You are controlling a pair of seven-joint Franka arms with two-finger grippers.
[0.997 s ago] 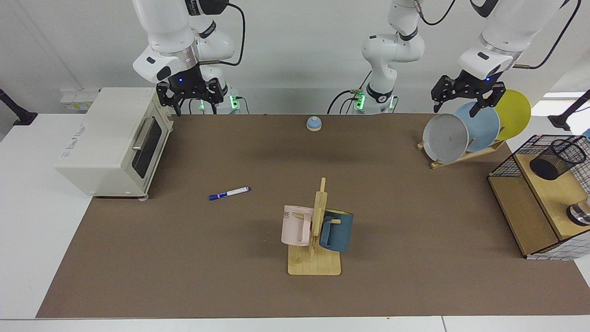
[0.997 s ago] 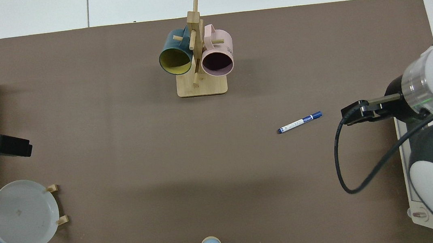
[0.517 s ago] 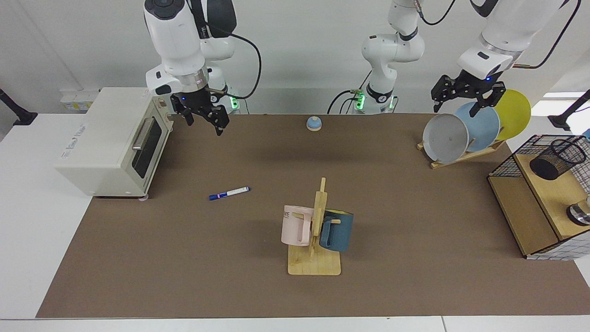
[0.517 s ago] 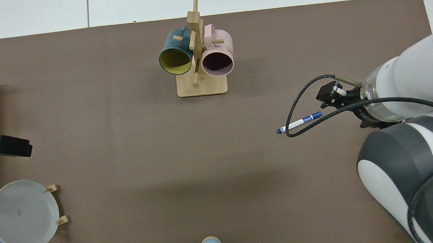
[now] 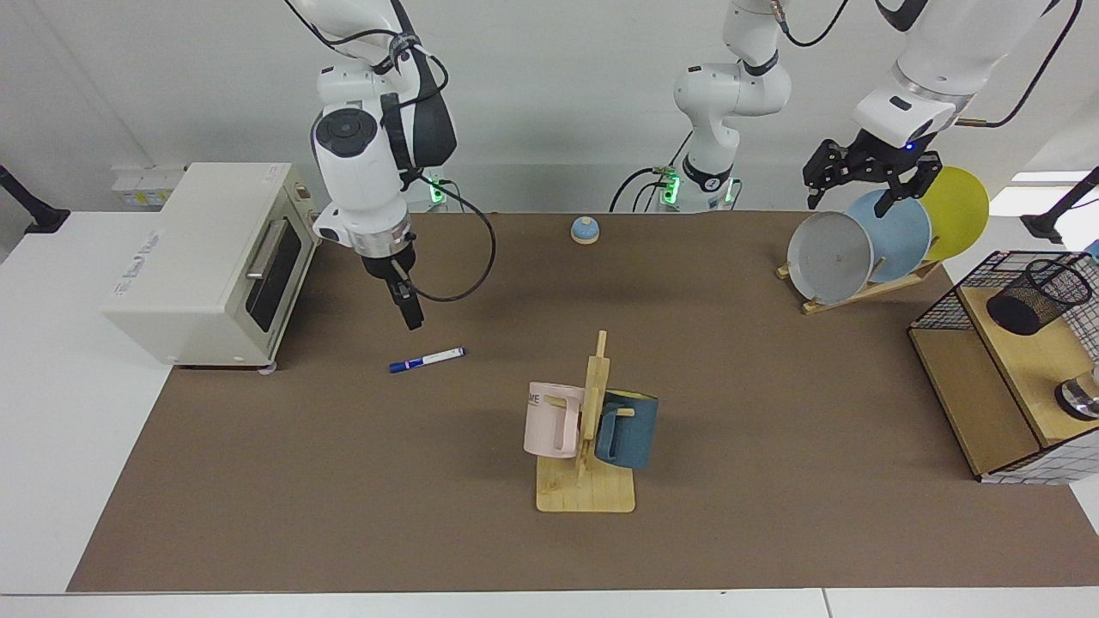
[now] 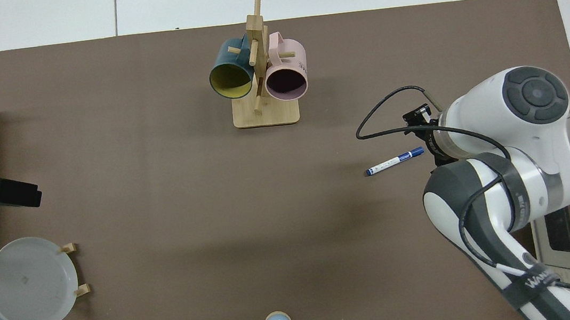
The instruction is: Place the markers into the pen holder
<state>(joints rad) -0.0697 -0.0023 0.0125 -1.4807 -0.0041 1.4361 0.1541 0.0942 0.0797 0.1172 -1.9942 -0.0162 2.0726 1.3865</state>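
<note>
Right claw point(image 5: 412, 316) hangs above the bench point(image 5: 738, 378), pointing down, just behind the marker point(image 5: 427, 359) and near its blue cap; seen edge-on, its fingers look close together, but whether they are parted or closed cannot be told, and it has nothing in its grip. Lying flat on the brown bench surface, the marker rests apart from the claw, between the toaster oven point(image 5: 206, 262) and the mug rack point(image 5: 586, 446). In the top view the marker point(image 6: 394, 161) lies just beside the wrist of the right arm, with the claw itself hidden under that arm. Well away from the marker, at the far side of the bench, the pen holder point(image 5: 1035, 296) stands tilted on a wooden shelf point(image 5: 1022, 360) inside a wire basket frame. Left claw point(image 5: 867, 176) waits over the plate rack point(image 5: 867, 249), near the pen holder, its fingers spread wide with nothing between them. A pink mug point(image 5: 552, 418) and a dark blue mug point(image 5: 628, 427) hang on the mug rack. A small blue bell point(image 5: 585, 229) sits at the back of the bench, well apart from the marker.
</note>
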